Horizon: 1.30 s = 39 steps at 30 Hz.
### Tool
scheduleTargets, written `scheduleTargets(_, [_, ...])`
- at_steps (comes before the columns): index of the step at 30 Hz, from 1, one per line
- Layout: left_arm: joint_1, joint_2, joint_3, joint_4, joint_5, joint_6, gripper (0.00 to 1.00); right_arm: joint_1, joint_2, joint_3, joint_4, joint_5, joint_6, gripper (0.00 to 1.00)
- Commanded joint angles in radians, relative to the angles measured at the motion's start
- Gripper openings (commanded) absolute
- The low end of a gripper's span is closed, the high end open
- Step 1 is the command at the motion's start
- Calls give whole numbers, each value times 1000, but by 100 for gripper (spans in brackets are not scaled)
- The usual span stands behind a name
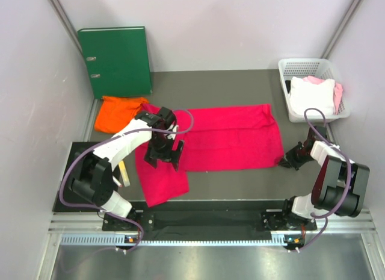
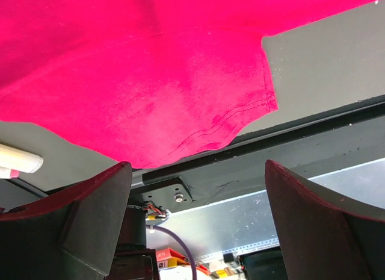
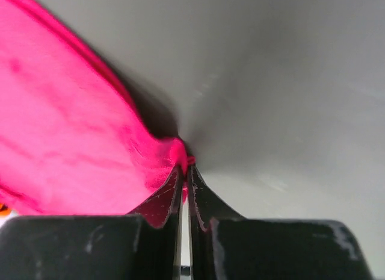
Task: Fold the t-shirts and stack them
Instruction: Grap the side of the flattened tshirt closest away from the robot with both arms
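Right hand point(image 3: 185, 167) pinches crimson t-shirt point(image 1: 228, 138) corner; left hand point(image 1: 164, 158) spread.

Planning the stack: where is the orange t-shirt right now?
Top view: the orange t-shirt lies far left, in front of the green binder, beside the crimson shirt.

Open table point(image 1: 210, 87) behind the crimson shirt point(image 1: 228, 138) runs between green binder point(image 1: 117, 60) and white basket point(image 1: 304, 62).
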Motion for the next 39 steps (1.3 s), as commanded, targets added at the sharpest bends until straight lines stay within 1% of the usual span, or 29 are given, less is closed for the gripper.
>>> scheduleTargets(1, [-14, 0, 5, -15, -1, -12, 96, 2, 99, -31, 151, 50, -68, 0])
scheduleTargets(6, [-17, -1, -22, 19, -67, -61, 96, 14, 102, 84, 82, 87, -162, 0])
scheduleTargets(10, [-40, -27, -67, 86, -92, -83, 97, 16, 97, 126, 59, 88, -217, 0])
scheduleTargets(12, [-106, -35, -82, 105, -116, -77, 97, 16, 99, 137, 53, 71, -243, 0])
scheduleTargets(13, [-136, -29, -90, 100, -159, -77, 97, 14, 97, 135, 56, 67, -248, 0])
scheduleTargets(14, [-196, -17, -93, 97, -211, -80, 97, 16, 92, 134, 57, 51, -257, 0])
scheduleTargets(16, [-245, 2, -107, 92, -269, -91, 97, 14, 83, 121, 68, 33, -265, 0])
scheduleTargets(17, [-281, 20, -116, 95, -279, -98, 95, 16, 73, 115, 77, 27, -269, 0])
scheduleTargets(20, [-331, 62, -119, 97, -315, -143, 91, 16, 51, 94, 87, 19, -291, 0])
scheduleTargets(22, [-341, 69, -130, 127, -311, -184, 89, 14, 34, 72, 105, 10, -294, 0])
scheduleTargets(24, [-353, 82, -140, 152, -284, -212, 85, 14, 13, 57, 111, -10, -289, 0])
scheduleTargets(28, [-405, 124, -136, 206, -279, -301, 82, 14, -15, 37, 116, -32, -286, 0])
scheduleTargets(32, [-454, 181, -130, 250, -262, -348, 79, 14, -16, 34, 110, -38, -302, 0])
scheduleTargets(34, [-486, 184, -119, 244, -276, -367, 77, 14, -18, 35, 108, -41, -303, 0])
scheduleTargets(36, [-494, 178, -130, 250, -271, -377, 75, 14, -15, 38, 110, -47, -302, 0])
scheduleTargets(37, [-500, 175, -137, 255, -254, -391, 69, 14, -13, 39, 108, -47, -300, 0])
scheduleTargets(39, [-514, 166, -156, 258, -250, -411, 67, 16, -6, 43, 103, -51, -303, 0])
